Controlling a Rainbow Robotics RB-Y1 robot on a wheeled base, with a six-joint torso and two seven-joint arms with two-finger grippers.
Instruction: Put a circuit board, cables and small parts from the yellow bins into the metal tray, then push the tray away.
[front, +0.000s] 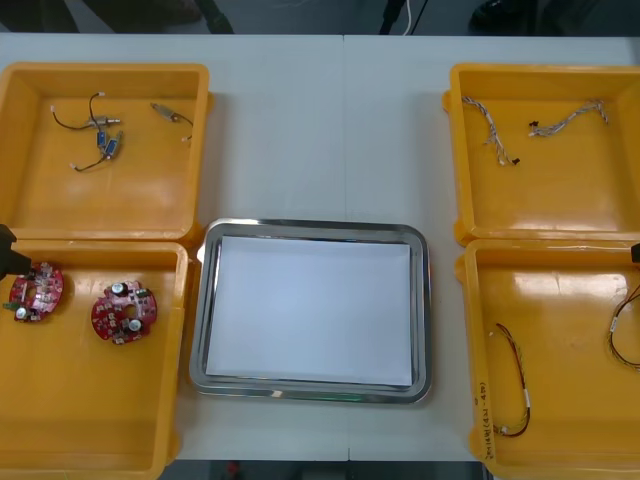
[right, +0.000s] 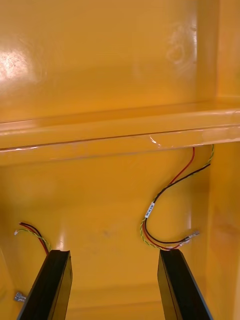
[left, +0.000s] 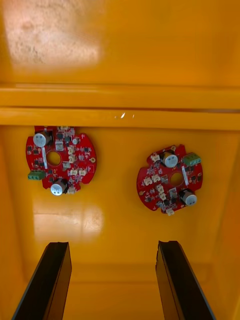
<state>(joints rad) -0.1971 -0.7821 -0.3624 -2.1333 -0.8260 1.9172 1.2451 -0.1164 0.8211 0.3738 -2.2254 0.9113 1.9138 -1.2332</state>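
Two round red circuit boards (front: 37, 291) (front: 125, 312) lie in the near left yellow bin (front: 90, 420). My left gripper (left: 112, 245) hovers open over that bin's floor, short of both boards (left: 60, 159) (left: 171, 178), with nothing between its fingers. My right gripper (right: 114, 252) hangs open over the near right bin (front: 560, 300). Just beyond its fingers lies a red and yellow cable (right: 149, 210), and a second one (right: 32, 230) rests beside one finger. The metal tray (front: 312, 228), white inside, sits between the bins.
The far left bin (front: 30, 200) holds black cables with small metal parts (front: 100, 128). Twisted white cables (front: 568, 116) lie in the far right bin (front: 560, 190).
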